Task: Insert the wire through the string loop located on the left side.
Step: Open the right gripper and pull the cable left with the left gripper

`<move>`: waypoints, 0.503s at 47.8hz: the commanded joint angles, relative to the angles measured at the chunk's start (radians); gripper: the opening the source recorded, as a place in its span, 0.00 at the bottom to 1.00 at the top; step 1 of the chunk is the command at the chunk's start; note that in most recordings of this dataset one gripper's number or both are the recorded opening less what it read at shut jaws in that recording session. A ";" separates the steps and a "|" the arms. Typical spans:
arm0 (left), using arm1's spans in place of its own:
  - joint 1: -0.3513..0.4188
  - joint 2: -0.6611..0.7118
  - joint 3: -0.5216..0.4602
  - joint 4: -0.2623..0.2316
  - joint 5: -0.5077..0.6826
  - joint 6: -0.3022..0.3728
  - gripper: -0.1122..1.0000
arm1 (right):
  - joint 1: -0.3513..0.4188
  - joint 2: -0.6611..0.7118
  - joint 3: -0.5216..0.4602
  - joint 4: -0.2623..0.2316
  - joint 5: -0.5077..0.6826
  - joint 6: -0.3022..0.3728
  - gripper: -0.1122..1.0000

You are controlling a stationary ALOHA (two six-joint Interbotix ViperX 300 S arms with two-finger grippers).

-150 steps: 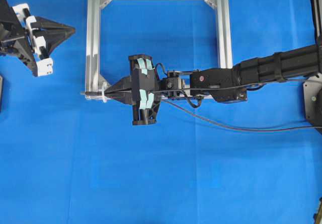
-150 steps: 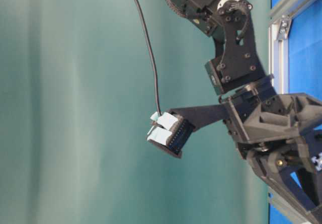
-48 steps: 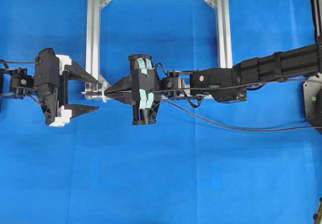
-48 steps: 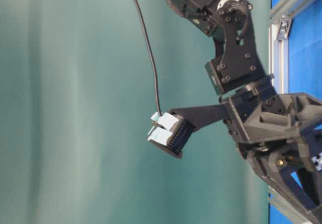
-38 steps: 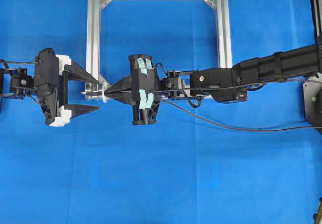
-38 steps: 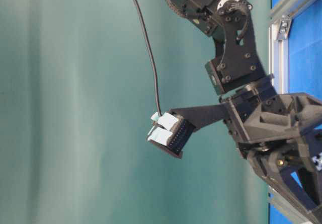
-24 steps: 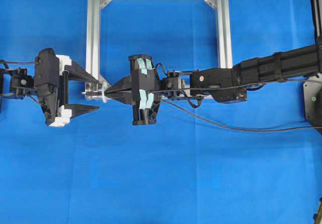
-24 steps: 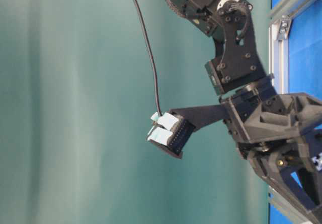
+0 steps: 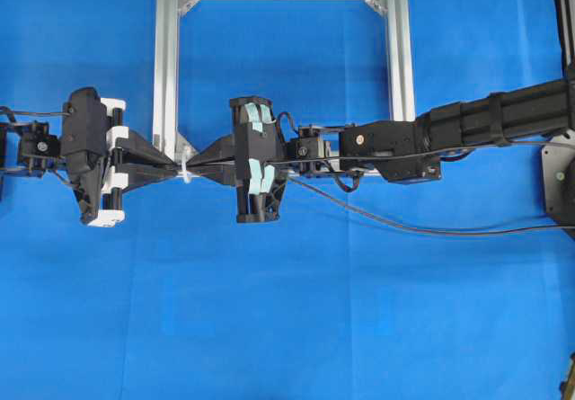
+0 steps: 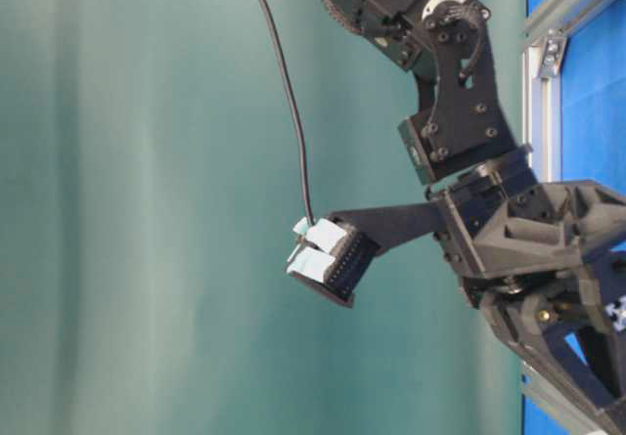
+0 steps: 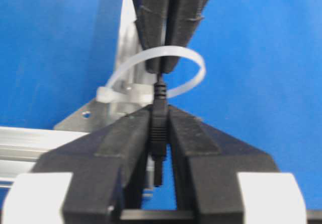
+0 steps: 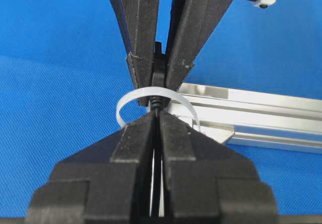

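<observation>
The white string loop point(image 9: 185, 168) hangs at the near left corner of the silver frame point(image 9: 167, 67). The thin black wire point(image 9: 422, 230) runs along my right arm and through the loop. My right gripper point(image 9: 199, 163) is shut on the wire just right of the loop. In the left wrist view the loop point(image 11: 193, 63) rings the wire, and my left gripper point(image 11: 159, 114) is shut on the ribbed plug tip point(image 11: 159, 128) on the loop's left side. In the right wrist view my right gripper point(image 12: 156, 117) pinches the wire below the loop point(image 12: 123, 103), with the left fingers point(image 12: 141, 32) beyond it.
The square aluminium frame lies flat on the blue cloth point(image 9: 287, 328). Slack wire curves across the cloth toward the right edge. My right arm point(image 9: 485, 121) reaches in from the right over the frame's near rail. Both grippers meet tip to tip at the frame corner.
My left gripper, away at the upper left three seconds ago and open around the plug half a second ago, has shut on the plug tip. The right arm has not moved.
</observation>
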 commanded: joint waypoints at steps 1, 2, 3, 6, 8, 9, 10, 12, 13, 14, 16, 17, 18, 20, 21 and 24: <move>0.000 -0.009 -0.012 0.003 -0.008 -0.002 0.17 | -0.002 -0.023 -0.017 0.002 -0.003 0.000 0.10; 0.000 -0.009 -0.014 0.002 -0.006 -0.002 0.17 | -0.003 -0.021 -0.015 0.002 -0.003 0.002 0.10; 0.000 -0.009 -0.012 0.003 -0.006 -0.002 0.17 | -0.003 -0.021 -0.015 0.002 -0.003 0.002 0.10; -0.002 -0.009 -0.012 0.002 -0.006 -0.002 0.17 | -0.003 -0.021 -0.015 0.002 -0.003 0.000 0.10; 0.000 -0.009 -0.012 0.002 -0.005 -0.002 0.17 | -0.003 -0.021 -0.015 0.002 -0.003 0.000 0.10; 0.000 -0.009 -0.014 0.002 -0.005 -0.002 0.17 | -0.003 -0.021 -0.014 0.002 -0.002 0.000 0.10; -0.002 -0.009 -0.012 0.002 -0.005 -0.002 0.17 | -0.002 -0.023 -0.015 0.002 -0.002 0.000 0.10; 0.000 -0.008 -0.012 0.002 -0.005 -0.002 0.17 | -0.003 -0.021 -0.014 0.002 0.000 0.000 0.10; 0.000 -0.009 -0.012 0.002 -0.005 -0.002 0.17 | -0.003 -0.021 -0.014 0.002 0.002 0.000 0.10; 0.000 -0.009 -0.012 0.002 -0.003 -0.002 0.17 | -0.003 -0.023 -0.014 0.002 0.005 0.000 0.10; 0.000 -0.009 -0.012 0.002 -0.003 -0.003 0.17 | -0.003 -0.021 -0.015 0.002 0.011 0.000 0.10; 0.000 -0.009 -0.012 0.002 -0.003 -0.002 0.17 | -0.002 -0.021 -0.014 0.002 0.012 0.002 0.10; 0.000 -0.009 -0.012 0.002 -0.003 -0.002 0.17 | -0.003 -0.021 -0.014 0.002 0.015 0.002 0.11; 0.000 -0.009 -0.012 0.002 -0.003 -0.003 0.17 | -0.003 -0.023 -0.014 0.003 0.015 0.003 0.14; -0.002 -0.009 -0.012 0.002 -0.003 -0.003 0.17 | -0.003 -0.021 -0.014 0.003 0.015 0.005 0.17; 0.000 -0.009 -0.011 0.002 -0.003 -0.003 0.17 | -0.003 -0.021 -0.014 0.009 0.017 0.008 0.29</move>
